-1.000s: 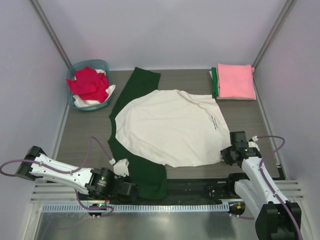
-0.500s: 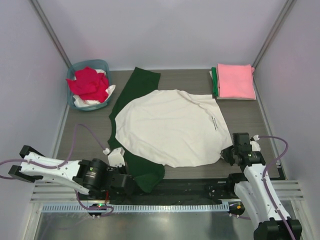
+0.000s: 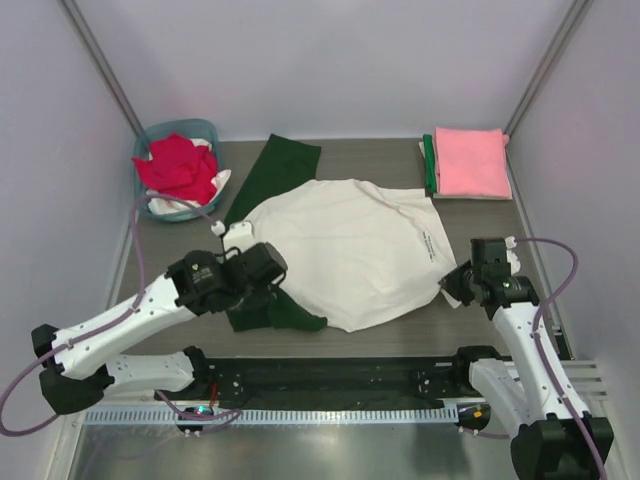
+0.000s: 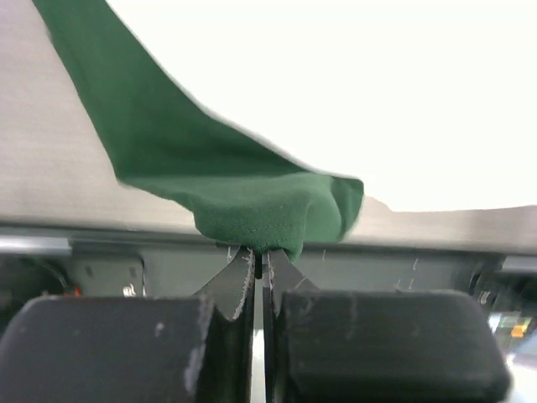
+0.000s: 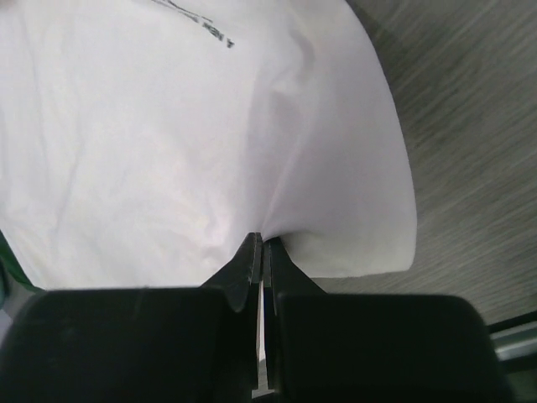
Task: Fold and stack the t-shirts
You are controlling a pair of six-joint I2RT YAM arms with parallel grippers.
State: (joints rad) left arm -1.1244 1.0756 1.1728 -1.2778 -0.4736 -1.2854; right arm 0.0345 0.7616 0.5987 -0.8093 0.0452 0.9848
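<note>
The cream t-shirt (image 3: 345, 250) with dark green sleeves lies spread in the middle of the table, its small black print near the right edge. My left gripper (image 3: 262, 278) is shut on the near green sleeve (image 3: 285, 315) and holds it lifted over the shirt's left side. In the left wrist view the gripper (image 4: 260, 256) pinches a bunched fold of the green sleeve (image 4: 243, 210) below the cream body (image 4: 377, 84). My right gripper (image 3: 462, 284) is shut on the cream hem at the shirt's right edge. The right wrist view shows this gripper (image 5: 263, 243) and the puckered cream cloth (image 5: 168, 126).
A round teal basket (image 3: 146, 138) at the back left holds red cloth (image 3: 178, 168) and white cloth. A folded pink shirt (image 3: 472, 162) lies on a green one (image 3: 429, 165) at the back right. A black rail (image 3: 340, 375) runs along the near edge.
My left arm has swung from the near edge up and inward, dragging the near green sleeve off the rail toward the shirt's body. My right gripper has shifted slightly away with the hem.
</note>
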